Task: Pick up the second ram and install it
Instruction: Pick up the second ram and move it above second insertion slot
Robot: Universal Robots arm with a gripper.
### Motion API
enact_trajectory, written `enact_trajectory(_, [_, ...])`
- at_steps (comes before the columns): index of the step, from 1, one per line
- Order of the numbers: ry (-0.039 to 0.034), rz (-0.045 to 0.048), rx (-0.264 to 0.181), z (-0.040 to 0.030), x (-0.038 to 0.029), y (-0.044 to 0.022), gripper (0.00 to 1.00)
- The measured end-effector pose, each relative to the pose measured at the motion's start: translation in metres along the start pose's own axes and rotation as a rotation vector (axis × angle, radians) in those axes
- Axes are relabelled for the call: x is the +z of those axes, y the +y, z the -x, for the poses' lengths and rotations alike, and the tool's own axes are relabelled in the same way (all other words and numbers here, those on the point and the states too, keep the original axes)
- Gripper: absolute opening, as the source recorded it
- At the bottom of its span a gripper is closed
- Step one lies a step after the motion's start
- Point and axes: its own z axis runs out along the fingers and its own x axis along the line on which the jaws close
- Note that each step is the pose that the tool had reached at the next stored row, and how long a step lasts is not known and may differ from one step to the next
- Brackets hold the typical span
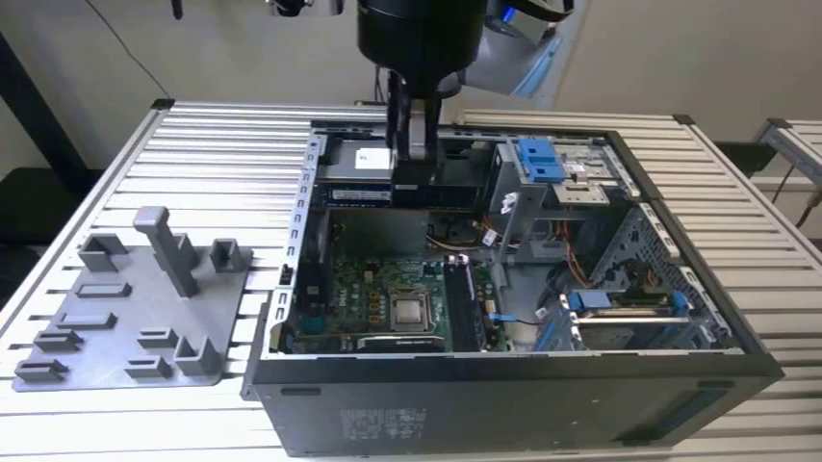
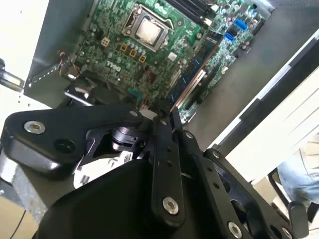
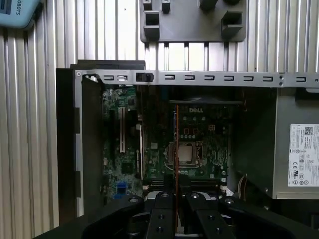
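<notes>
Black links of the hand [image 3: 177,185] pinch narrowly on the second ram [image 3: 177,144], seen edge-on in the first wrist view as a thin line crossing in front of the processor socket [image 3: 185,153]. In the second wrist view the stick [image 2: 195,69] reaches out from the hand [image 2: 167,112] over the green motherboard [image 2: 119,40], its gold contact edge showing. In the exterior view the hand [image 1: 414,188] holds the ram [image 1: 360,195] level above the far part of the open computer case [image 1: 514,371], clear of the motherboard [image 1: 372,274]. A grey fixture plate [image 1: 129,318] with an upright post [image 1: 173,250] lies on the slatted surface [image 1: 218,144] at the exterior view's left.
</notes>
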Motion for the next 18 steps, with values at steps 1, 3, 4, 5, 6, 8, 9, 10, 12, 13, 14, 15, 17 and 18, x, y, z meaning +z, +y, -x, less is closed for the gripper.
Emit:
enact_trajectory(1, [0.0001,0.0004,0.000,0.0001,-0.0001,-0.0035,0.15])
enact_trajectory(3, [0.0001,0.0012,0.000,0.0002,-0.0002,-0.0109,0.15])
enact_trajectory(4, [0.0001,0.0017,0.000,0.0002,-0.0003,-0.0145,0.15])
enact_trajectory(5, [0.0001,0.0020,0.000,0.0003,-0.0003,-0.0179,0.15])
enact_trajectory(6, [0.0000,0.0023,0.000,0.0003,-0.0003,-0.0211,0.15])
enact_trajectory(8, [0.0001,0.0030,0.000,0.0004,-0.0005,-0.0277,0.15])
enact_trajectory(9, [0.0002,0.0034,0.000,0.0005,-0.0006,-0.0309,0.15])
enact_trajectory(10, [0.0001,0.0036,0.000,0.0005,-0.0006,-0.0342,0.15])
enact_trajectory(12, [0.0002,0.0042,0.000,0.0006,-0.0007,-0.0405,0.15])
enact_trajectory(13, [0.0002,0.0044,0.000,0.0006,-0.0008,-0.0434,0.15])
enact_trajectory(14, [0.0001,0.0046,0.000,0.0007,-0.0008,-0.0462,0.15])
enact_trajectory(15, [0.0002,0.0048,0.000,0.0007,-0.0009,-0.0492,0.15])
enact_trajectory(17, [0.0001,0.0053,0.000,0.0008,-0.0009,-0.0551,0.15])
enact_trajectory(18, [0.0001,0.0055,0.000,0.0009,-0.0010,-0.0580,0.15])
